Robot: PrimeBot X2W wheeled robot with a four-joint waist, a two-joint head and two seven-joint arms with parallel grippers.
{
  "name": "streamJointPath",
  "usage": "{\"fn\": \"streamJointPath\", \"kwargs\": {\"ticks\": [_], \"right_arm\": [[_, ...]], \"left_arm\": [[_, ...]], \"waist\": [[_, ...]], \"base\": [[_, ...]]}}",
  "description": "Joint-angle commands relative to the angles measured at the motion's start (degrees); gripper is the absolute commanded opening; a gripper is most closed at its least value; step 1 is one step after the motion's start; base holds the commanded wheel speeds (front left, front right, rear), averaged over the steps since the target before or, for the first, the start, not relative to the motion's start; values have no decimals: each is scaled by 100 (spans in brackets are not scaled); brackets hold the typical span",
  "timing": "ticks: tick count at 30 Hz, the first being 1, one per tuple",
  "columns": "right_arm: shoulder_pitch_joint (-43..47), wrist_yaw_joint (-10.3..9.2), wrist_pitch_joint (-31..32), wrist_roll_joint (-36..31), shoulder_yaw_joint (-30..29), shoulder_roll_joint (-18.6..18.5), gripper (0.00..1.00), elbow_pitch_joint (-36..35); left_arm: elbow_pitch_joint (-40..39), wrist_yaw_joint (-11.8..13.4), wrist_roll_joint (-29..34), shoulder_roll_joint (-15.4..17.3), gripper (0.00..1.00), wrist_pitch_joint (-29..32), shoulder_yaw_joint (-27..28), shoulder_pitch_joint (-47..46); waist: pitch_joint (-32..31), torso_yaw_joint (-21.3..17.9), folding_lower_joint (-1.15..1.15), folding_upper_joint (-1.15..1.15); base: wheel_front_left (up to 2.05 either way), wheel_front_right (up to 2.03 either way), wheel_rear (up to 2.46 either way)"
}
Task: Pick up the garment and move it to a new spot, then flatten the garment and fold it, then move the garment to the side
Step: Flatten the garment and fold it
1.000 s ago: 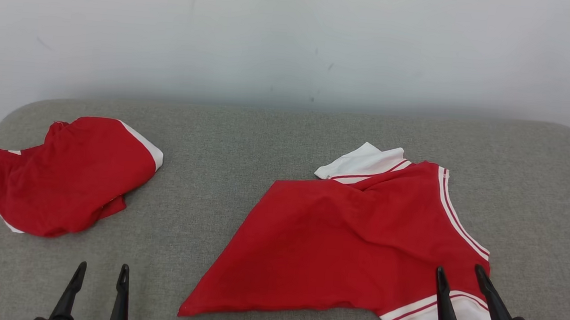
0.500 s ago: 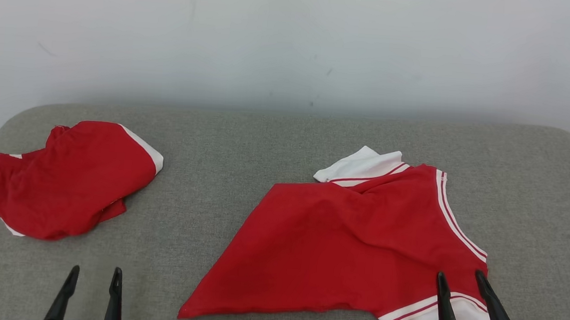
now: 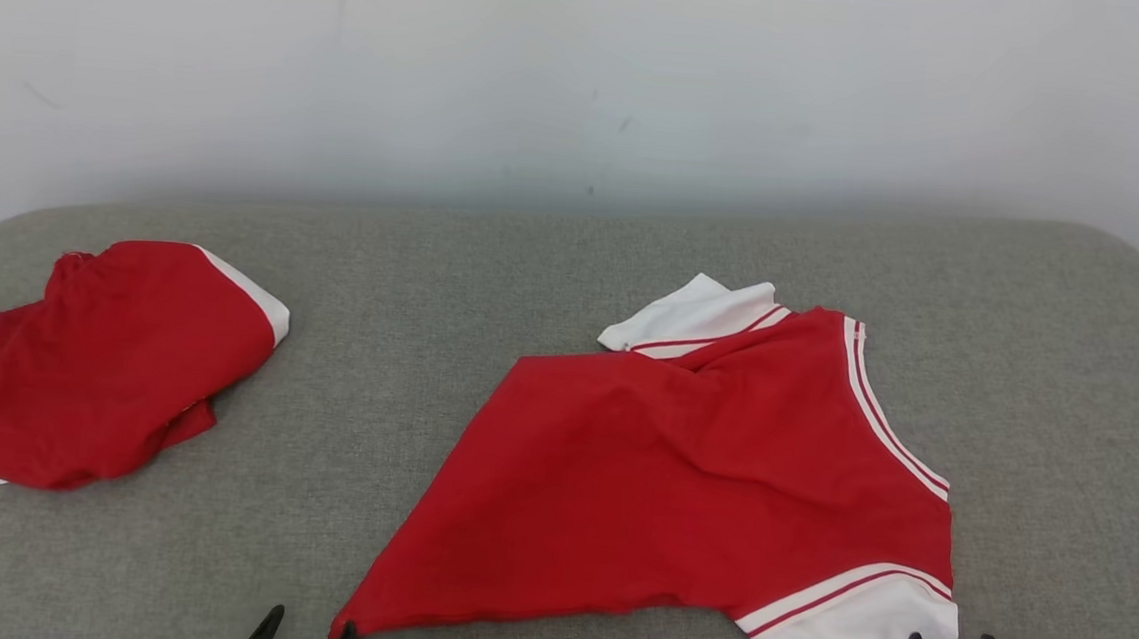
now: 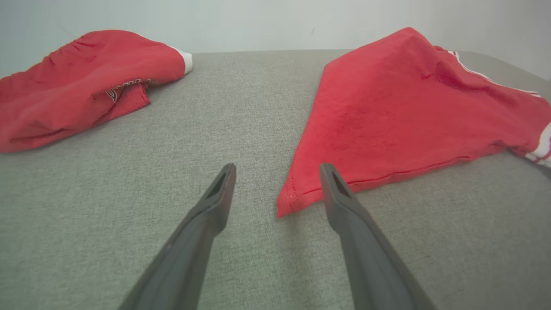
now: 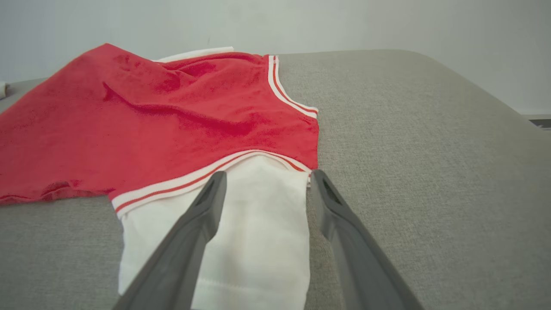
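Two grippers sit at the garment's (image 3: 699,469) near edge, both with fingers spread wide and holding nothing. The left gripper (image 4: 275,172) straddles the garment's near left hem corner (image 4: 286,206). One finger is over the cloth just inside that corner and the other is over the bare grey surface (image 3: 532,277). The right gripper (image 5: 267,176) is at the garment's near right, with one finger over the white sleeve (image 5: 241,232) and the other at the sleeve's outer edge. I cannot tell whether either gripper touches the fabric.

The left grip looks the riskier one. The corner is a thin point, so a shallow bite could slip off once the cloth's weight comes onto it. On the right, closing on the sleeve rather than the body would probably let the sleeve stretch while the red panel drags behind.

Past the grippers, the garment lies folded over on a slant with a raised crease across its middle. If the fingers catch only the top layer, the lower layer could stay bunched, and flattening would get harder. A lift by one hem corner and one sleeve would likely be lopsided and twist it more.

A second red garment (image 3: 95,367) lies well to the left of the garment. A move in that direction could snag it or land on top of it.
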Motion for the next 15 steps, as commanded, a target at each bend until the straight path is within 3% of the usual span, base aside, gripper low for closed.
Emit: {"fn": "streamJointPath", "kwargs": {"ticks": [1, 15], "right_arm": [[-26, -13, -6, -34, -38, -46, 100, 92], [-584, -13, -95, 75, 139, 31, 100, 1554]], "left_arm": [[91, 14, -52, 50, 100, -18, -66, -129], [1335, 14, -257, 406, 100, -19, -940, -886]], "waist": [[84, -68, 0, 0], [319, -277, 0, 0]], "base": [[0, 0, 0], [0, 0, 0]]}}
